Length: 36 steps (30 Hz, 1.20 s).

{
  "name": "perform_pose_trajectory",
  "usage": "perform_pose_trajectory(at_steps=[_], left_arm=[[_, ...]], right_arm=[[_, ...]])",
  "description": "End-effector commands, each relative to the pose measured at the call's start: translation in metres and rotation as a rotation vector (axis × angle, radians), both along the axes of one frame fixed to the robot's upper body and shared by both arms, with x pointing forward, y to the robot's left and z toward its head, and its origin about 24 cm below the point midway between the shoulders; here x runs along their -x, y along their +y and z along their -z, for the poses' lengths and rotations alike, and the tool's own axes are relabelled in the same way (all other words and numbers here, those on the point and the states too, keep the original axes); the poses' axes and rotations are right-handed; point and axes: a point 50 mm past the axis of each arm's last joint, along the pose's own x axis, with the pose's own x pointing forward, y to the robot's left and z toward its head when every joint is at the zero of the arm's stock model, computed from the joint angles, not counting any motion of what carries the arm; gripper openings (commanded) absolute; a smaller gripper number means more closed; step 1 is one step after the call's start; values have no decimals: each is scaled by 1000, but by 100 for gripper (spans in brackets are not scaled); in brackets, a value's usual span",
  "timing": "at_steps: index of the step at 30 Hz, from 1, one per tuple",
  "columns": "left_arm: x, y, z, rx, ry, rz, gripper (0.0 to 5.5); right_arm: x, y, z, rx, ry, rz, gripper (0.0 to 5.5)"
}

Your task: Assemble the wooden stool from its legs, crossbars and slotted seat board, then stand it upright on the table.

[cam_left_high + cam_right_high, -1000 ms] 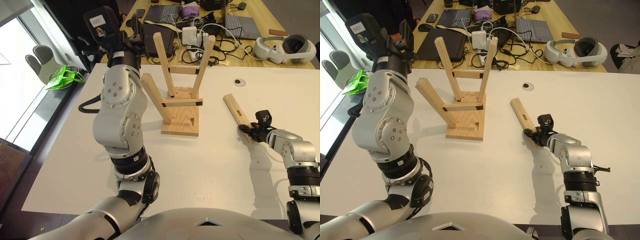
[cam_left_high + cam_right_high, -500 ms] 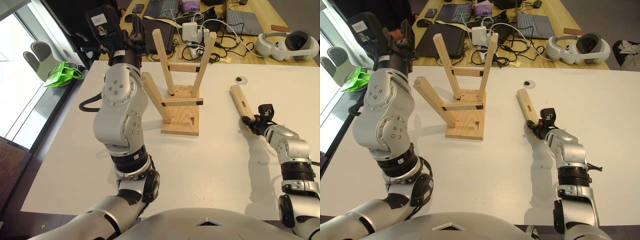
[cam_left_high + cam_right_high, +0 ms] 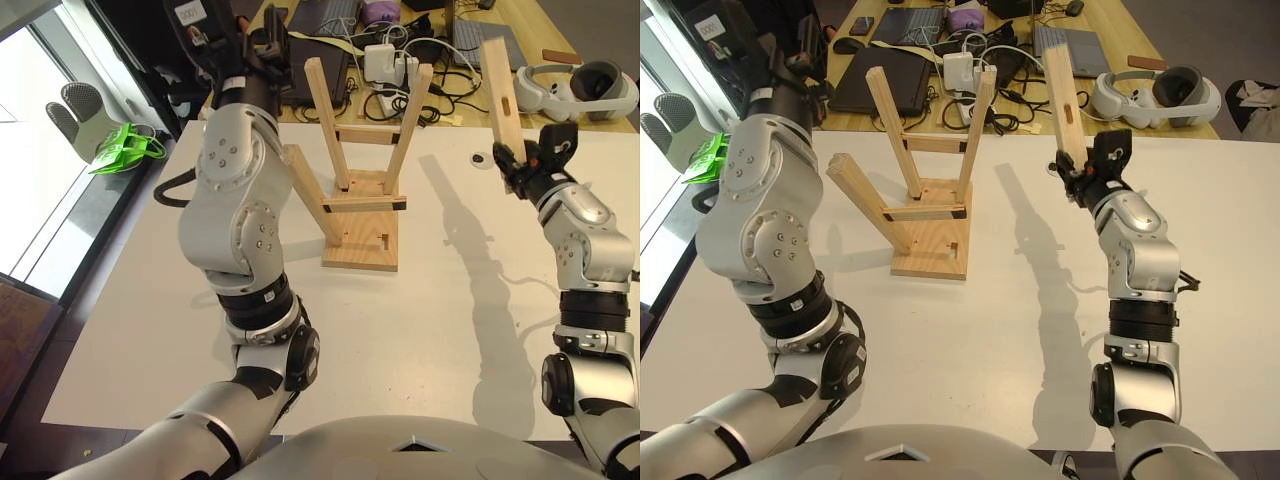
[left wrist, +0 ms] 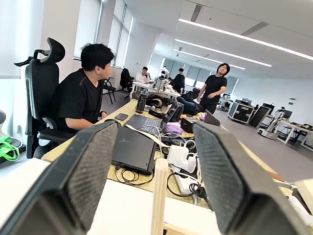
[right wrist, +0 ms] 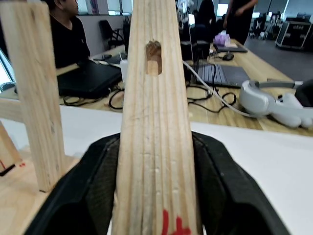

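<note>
Loose leg [image 3: 501,95] lifted off table [image 3: 450,330], upright in right end effector [image 3: 511,162].

A white table [image 3: 420,330] takes up the middle and lower frame. At centre, a little above the middle, the seat board [image 3: 362,250] lies flat on it, with an open slot [image 3: 384,240] near the board's lower right corner. Three legs [image 3: 328,125] rise from the board, two towards the top of the frame and one leaning left, tied by crossbars [image 3: 366,137]. In the upper right, near the far edge, sits a small round grommet [image 3: 481,160]. A black cable [image 3: 165,195] curls at the left edge. Across the top, a wooden desk [image 3: 610,122] meets the table, carrying a dark laptop [image 3: 880,80], a white adapter [image 3: 385,68], tangled leads and a headset [image 3: 575,90].
</note>
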Motion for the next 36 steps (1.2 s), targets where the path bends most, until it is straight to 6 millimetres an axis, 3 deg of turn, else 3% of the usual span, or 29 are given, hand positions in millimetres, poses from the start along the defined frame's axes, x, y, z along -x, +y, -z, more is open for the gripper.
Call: perform_pose_trajectory(at_steps=[1,6,11,36], left_arm=[[-12,-4,-19,82,-5,138,287],[-22,-8,-37,169,1,337,287],[-18,-23,-46,220,2,503,287],[-13,-32,-38,265,46,550,287]], right_arm=[[1,8,-31,-8,-163,-62,203],[6,14,-42,-19,-246,-116,203],[9,24,-51,-23,-298,-180,203],[13,43,-50,-12,-327,-278,203]])
